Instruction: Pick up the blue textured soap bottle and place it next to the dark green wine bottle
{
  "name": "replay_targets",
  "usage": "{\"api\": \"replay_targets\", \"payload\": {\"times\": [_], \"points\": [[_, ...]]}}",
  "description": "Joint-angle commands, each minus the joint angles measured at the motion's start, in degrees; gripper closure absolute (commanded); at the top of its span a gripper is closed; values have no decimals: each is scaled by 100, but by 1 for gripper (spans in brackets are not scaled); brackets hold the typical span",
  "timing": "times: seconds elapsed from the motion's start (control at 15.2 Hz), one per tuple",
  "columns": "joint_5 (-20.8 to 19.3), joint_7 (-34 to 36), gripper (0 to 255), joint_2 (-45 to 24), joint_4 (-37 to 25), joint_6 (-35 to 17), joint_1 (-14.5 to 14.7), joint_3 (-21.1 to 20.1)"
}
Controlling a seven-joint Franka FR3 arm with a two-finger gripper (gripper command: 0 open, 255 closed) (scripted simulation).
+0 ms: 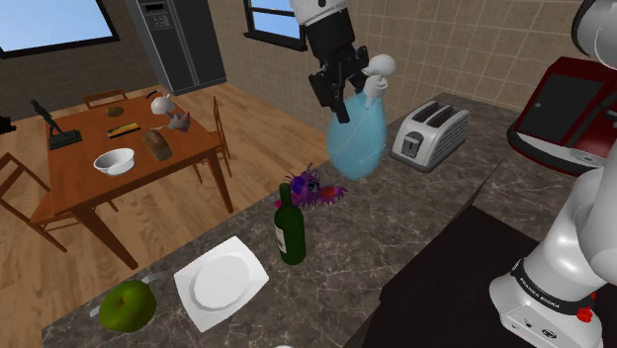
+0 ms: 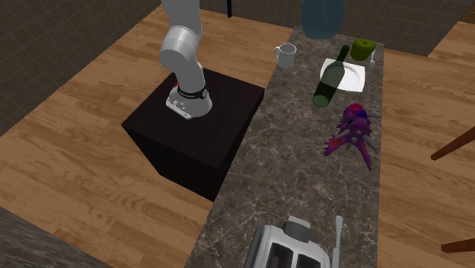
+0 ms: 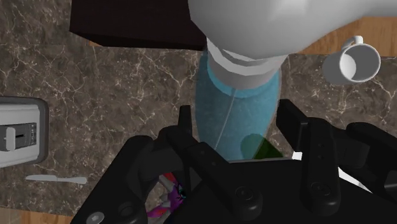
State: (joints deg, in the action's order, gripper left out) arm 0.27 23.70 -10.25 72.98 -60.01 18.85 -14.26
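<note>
The soap bottle (image 1: 356,138) is a pale blue, see-through body with a white pump head, hanging high above the marble counter (image 1: 415,227). My gripper (image 1: 336,84) is shut on its upper body, below the neck. In the wrist view my gripper (image 3: 236,127) clasps the soap bottle (image 3: 235,102) from both sides. The dark green wine bottle (image 1: 290,229) stands upright on the counter, below the held bottle and toward the shoulder view's left. In the second exterior view the soap bottle (image 2: 322,17) hangs above the wine bottle (image 2: 329,78).
A purple spiky toy (image 1: 314,188) lies between the wine bottle and a toaster (image 1: 430,133). A white square plate (image 1: 220,282) and a green apple (image 1: 127,304) sit beyond the wine bottle. A white mug (image 2: 286,55) stands near the stand (image 2: 198,129). A knife (image 2: 336,232) lies by the toaster.
</note>
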Motion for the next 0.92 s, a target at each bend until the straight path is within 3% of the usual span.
{"api": "replay_targets", "payload": {"times": [0.0,0.13,0.86], "points": [[-9,305,255,-420,-590,168,191,-106],[-45,647,255,-949,-1338,386,457,-209],[43,508,255,-463,246,-719,322,-171]]}}
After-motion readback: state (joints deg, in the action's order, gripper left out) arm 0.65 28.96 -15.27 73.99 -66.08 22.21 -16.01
